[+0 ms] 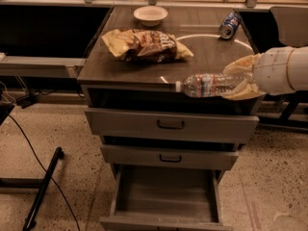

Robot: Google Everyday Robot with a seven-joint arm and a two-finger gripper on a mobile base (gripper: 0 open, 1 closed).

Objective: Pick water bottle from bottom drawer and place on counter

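The water bottle point(209, 84), clear plastic with a white cap pointing left, lies sideways in my gripper point(239, 77). The gripper comes in from the right on a white arm point(281, 71), and its tan fingers point(240, 64) are shut on the bottle's base end. The bottle hangs at the front right edge of the counter point(211, 54), at about the level of its top. The bottom drawer point(166, 196) stands pulled open below and is empty inside.
A chip bag point(144, 44) lies on the counter's left middle, a white bowl point(150, 15) at the back, a blue soda can point(229, 25) on its side at the back right. Two upper drawers point(171, 125) are shut. A dark stand and cable point(41, 186) lie on the floor at left.
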